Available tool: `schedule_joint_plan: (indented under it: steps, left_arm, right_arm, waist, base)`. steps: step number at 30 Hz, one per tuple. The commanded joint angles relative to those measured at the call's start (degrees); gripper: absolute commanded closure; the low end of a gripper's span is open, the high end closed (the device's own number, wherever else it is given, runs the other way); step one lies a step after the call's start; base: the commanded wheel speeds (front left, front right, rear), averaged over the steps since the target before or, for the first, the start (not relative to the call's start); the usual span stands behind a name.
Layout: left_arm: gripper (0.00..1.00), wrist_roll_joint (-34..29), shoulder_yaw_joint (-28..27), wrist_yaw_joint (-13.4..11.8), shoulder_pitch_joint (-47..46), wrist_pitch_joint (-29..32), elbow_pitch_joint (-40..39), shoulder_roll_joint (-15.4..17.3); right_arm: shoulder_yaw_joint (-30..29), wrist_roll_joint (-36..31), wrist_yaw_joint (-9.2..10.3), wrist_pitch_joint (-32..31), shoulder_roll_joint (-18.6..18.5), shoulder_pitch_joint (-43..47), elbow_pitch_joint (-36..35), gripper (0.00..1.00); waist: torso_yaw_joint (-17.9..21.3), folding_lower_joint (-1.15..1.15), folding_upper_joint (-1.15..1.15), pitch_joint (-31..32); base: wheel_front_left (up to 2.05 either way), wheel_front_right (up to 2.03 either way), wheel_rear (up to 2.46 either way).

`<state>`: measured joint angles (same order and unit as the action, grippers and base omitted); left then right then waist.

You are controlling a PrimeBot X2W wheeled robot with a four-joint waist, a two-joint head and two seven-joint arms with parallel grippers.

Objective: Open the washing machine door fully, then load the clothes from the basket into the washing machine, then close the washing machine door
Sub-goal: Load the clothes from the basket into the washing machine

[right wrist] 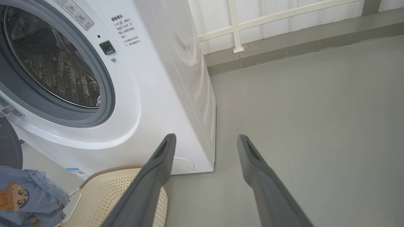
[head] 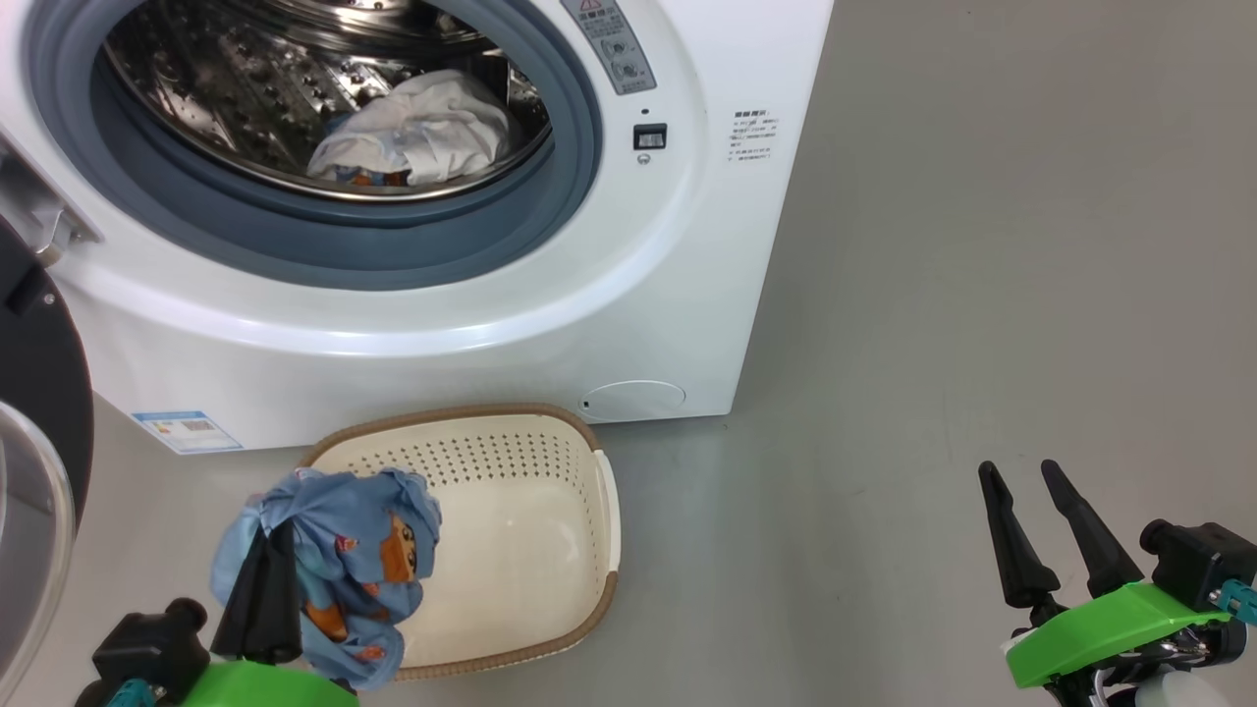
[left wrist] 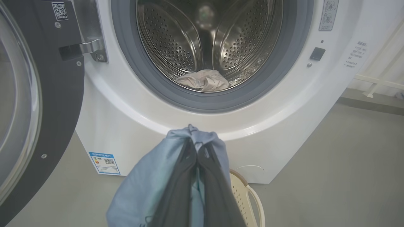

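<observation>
We are working through the loading step. The washing machine door [left wrist: 60, 104] is standing swung out at the left edge of the left wrist view, its black rim and glass clear of the opening, so we are judging the opening step done. One of the clothes, the pale garment [head: 422, 128], is lying inside the steel drum [left wrist: 164, 41], near the top of the head view. The other, the blue printed garment [head: 344, 550], is hanging bunched from our left gripper [left wrist: 197, 145]. Its fingers are pinched together on the cloth at the lower left of the head view, overlapping the left rim of the basket [head: 550, 462]. We cannot tell whether the cloth's tail is touching that rim. The basket is sitting at bottom centre, just in front of the washing machine [head: 628, 295], and the part of its inside that we are seeing is bare.

Our right gripper [head: 1018, 469] is waiting at the lower right of the head view, fingers spread apart and holding nothing, over the grey floor [head: 982, 245].

As we are judging it, the next move calls for carrying the blue garment up the frame and forward. It needs to pass over the grey-blue gasket [head: 324, 245] and go well into the drum before we let go. We should carry it high enough that the dangling cloth is not snagging on the gasket or draping over the lip. Closing the door is the step left after that.
</observation>
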<state>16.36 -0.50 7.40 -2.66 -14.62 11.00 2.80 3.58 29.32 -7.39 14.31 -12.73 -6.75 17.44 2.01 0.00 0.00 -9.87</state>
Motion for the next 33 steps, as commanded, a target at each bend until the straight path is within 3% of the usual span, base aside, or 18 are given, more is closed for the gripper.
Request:
schedule_joint_plan:
  steps: [1, 16, 26, 33]
  left_arm:
    - [1.0, -0.5, -2.2, 0.1, -0.1, -0.4, -2.2, 0.5]
    - [1.0, 1.7, -1.7, -0.3, -5.0, -0.4, -2.4, 0.1]
    - [1.0, 1.2, -3.2, -0.5, -19.0, -0.4, 0.7, 0.2]
    - [1.0, -0.6, -4.0, -0.2, -31.5, -0.4, 4.7, 2.2]
  right_arm:
    - [0.9, -0.3, -0.1, 0.7, -1.0, 0.5, -1.4, 0.0]
    - [1.0, -0.4, -0.1, 0.7, -0.5, -1.0, -2.2, 0.0]
    - [1.5, -0.3, -0.1, 0.7, 0.6, -4.0, -2.6, 0.0]
    - [2.1, -0.1, -0.1, 0.7, 1.4, -6.1, -2.6, 0.0]
  waist:
    - [-0.1, 0.0, 0.0, 0.1]
    - [0.2, 0.0, 0.0, -3.2]
    - [0.9, 0.0, 0.0, -8.2]
    - [2.2, 0.0, 0.0, -11.1]
  base:
    - [0.0, 0.0, 0.0]
    - [0.0, 0.0, 0.0]
    - [0.0, 0.0, 0.0]
    - [0.0, 0.0, 0.0]
